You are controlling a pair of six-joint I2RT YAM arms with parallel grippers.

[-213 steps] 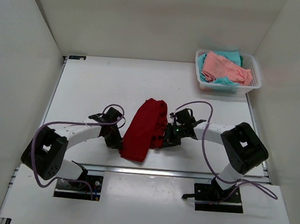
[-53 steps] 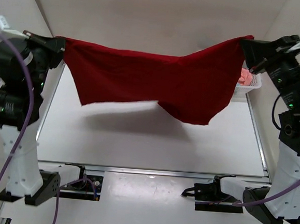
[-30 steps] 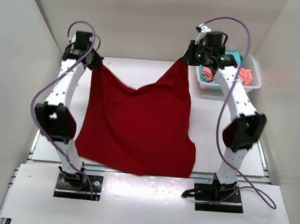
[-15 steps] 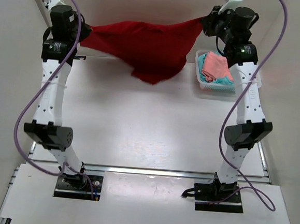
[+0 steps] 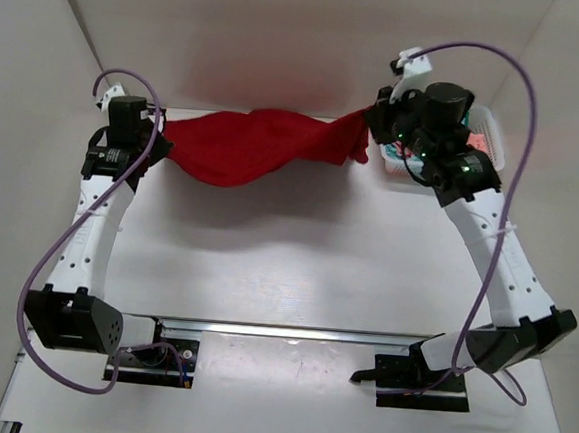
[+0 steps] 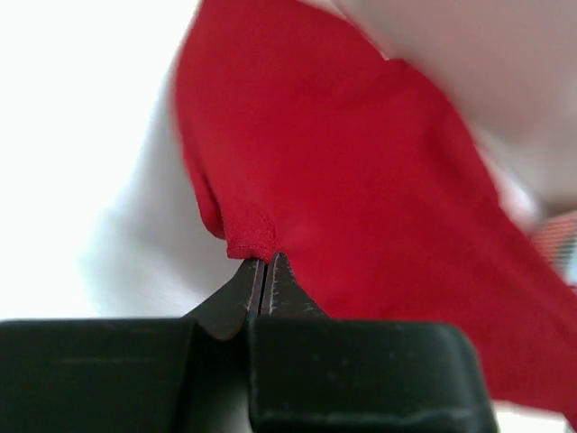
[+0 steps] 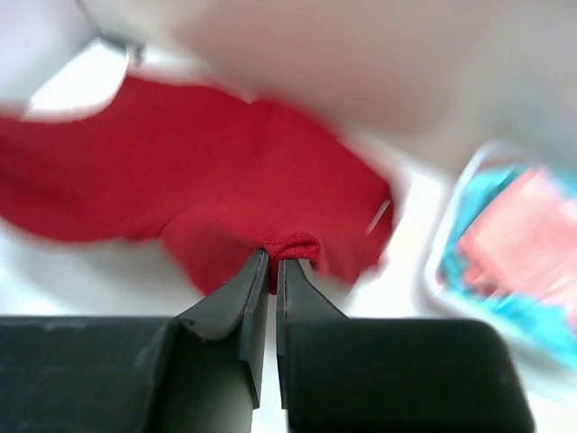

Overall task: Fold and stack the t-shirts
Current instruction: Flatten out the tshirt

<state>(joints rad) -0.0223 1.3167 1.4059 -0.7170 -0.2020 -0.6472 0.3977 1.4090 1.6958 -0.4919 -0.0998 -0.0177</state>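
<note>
The table (image 5: 297, 247) is lying bare in the middle, and no folded shirt is sitting on it yet, so the job is looking like it is only just starting. The red shirt (image 5: 245, 148) is hanging in the air over the far part of the table. It is stretching from one side to the other like a hammock, sagging and twisting a little in the middle, and it does not seem to be touching the table. The left arm (image 5: 93, 231) is reaching up on its side and the right arm (image 5: 497, 253) is reaching up on the other, each one holding one end of the shirt. The basket (image 5: 490, 127) is sitting at the far right corner, partly hiding behind the right arm. The pink shirt (image 7: 518, 221) is lying inside it on top of the teal shirt (image 7: 491, 298), both of them bunched up and waiting, though the wrist picture is blurry there. The left gripper (image 6: 263, 275) is pinching a small bit of the red shirt's edge, with its jaws squeezing tight together. The right gripper (image 7: 273, 263) is doing the same, clamping a little fold of red cloth at its tips. So I am guessing the arms are spreading the red shirt out so it can go down flat. Laying it down, folding it, then folding the pink and teal ones and stacking all three are all left to do.
</note>
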